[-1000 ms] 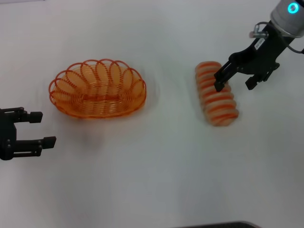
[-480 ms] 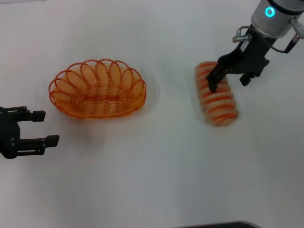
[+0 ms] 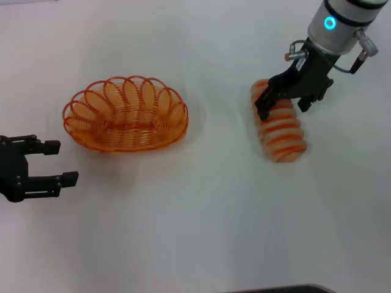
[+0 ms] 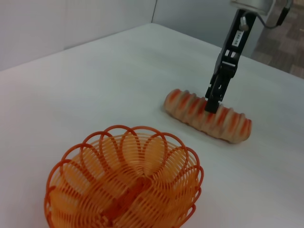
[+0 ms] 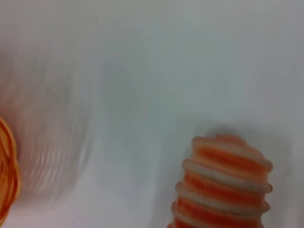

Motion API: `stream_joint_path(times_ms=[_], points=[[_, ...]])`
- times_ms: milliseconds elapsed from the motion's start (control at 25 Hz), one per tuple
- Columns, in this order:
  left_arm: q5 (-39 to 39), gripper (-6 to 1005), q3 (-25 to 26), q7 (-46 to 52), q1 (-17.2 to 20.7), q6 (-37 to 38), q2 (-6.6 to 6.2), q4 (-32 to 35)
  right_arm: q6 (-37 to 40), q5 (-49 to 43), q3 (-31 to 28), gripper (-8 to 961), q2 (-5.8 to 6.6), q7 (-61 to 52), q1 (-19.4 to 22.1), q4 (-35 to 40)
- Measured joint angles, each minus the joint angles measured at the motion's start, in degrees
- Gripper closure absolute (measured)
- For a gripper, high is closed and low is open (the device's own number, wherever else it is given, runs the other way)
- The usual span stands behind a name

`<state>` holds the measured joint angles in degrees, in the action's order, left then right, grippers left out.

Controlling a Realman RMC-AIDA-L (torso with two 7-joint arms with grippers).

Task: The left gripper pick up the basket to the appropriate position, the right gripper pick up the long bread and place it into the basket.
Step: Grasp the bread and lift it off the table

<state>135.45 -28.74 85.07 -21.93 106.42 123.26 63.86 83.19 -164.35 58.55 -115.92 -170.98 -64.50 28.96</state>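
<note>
Your right gripper [image 3: 284,105] hangs spread apart directly over the long bread [image 3: 280,128], fingers straddling its far half. The loaf lies flat on the bench [image 3: 201,213], long axis running away from you, so the fingers cross it. Your left gripper [image 3: 54,163] waits open, near the basket [image 3: 125,114], which is well left of the bread.
</note>
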Motion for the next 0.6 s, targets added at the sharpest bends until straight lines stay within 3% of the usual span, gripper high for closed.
stream_joint_path(times_ms=[360, 600], points=[[0.1, 227, -0.7, -0.3, -0.4, -0.4, -0.03, 0.0, -2.1, -0.1, 0.0, 67, -1.22, 0.0, 0.0, -1.3], [0.1, 227, -0.7, -0.3, -0.5, -0.4, -0.04, 0.0, -2.5, -0.5, 0.1, 89, -1.38, -0.1, -0.2, -2.3]])
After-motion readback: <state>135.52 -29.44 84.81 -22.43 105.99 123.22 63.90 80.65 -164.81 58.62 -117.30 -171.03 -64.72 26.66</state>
